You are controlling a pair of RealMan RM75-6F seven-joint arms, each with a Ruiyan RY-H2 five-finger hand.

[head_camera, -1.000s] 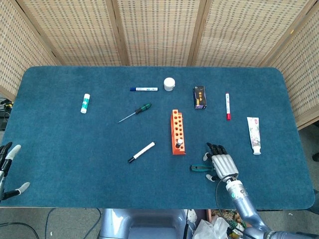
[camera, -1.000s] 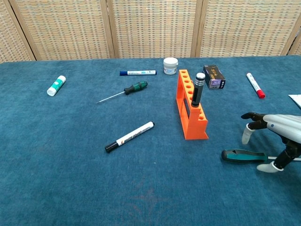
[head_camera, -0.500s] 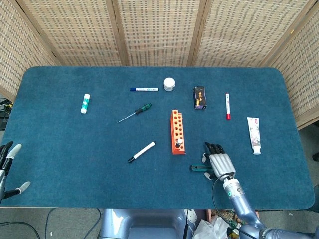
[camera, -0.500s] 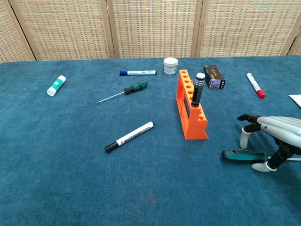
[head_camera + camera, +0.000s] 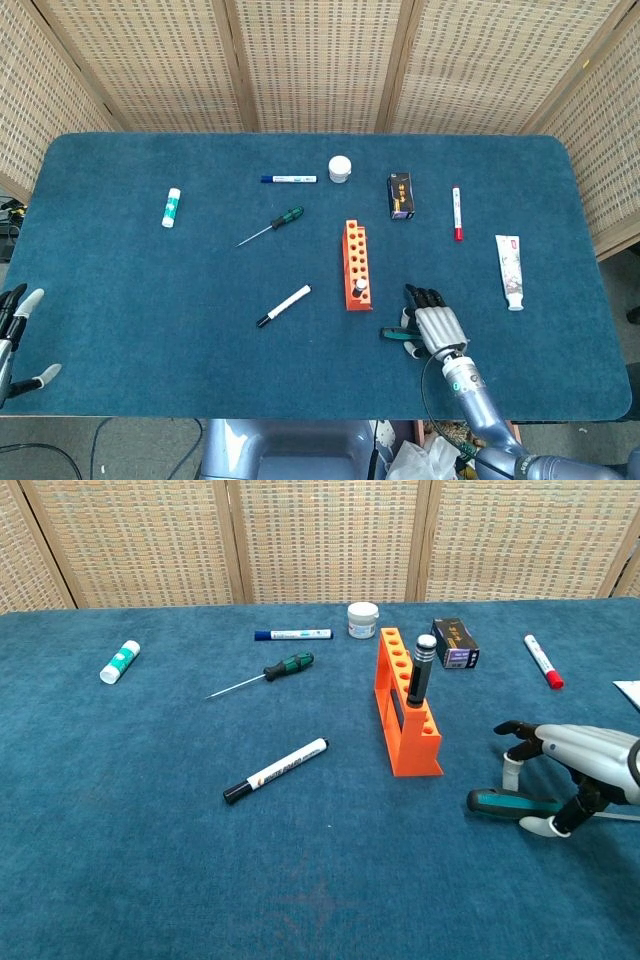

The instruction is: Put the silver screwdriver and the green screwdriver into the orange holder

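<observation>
The orange holder (image 5: 355, 262) (image 5: 405, 720) stands mid-table, and a silver-topped black screwdriver (image 5: 422, 670) is upright in one of its near holes. A green-handled screwdriver (image 5: 288, 216) (image 5: 288, 664) lies flat to the holder's left, far from both hands. A teal-handled screwdriver (image 5: 392, 334) (image 5: 495, 802) lies near the front edge, right of the holder. My right hand (image 5: 435, 325) (image 5: 575, 760) hovers low over it, with the thumb and fingers straddling the handle's right end; no firm grip shows. My left hand (image 5: 15, 335) stays at the front left corner, fingers apart and holding nothing.
A black-capped white marker (image 5: 284, 305) lies left of the holder. Behind it are a blue pen (image 5: 289, 179), a white jar (image 5: 340, 168), and a black box (image 5: 401, 195). A red marker (image 5: 457, 213) and a toothpaste tube (image 5: 509, 270) lie to the right, a glue stick (image 5: 171, 207) far left.
My right hand has crept left and lower over the teal handle, its thumb and fingers closing in. The teal screwdriver has shifted slightly left.
</observation>
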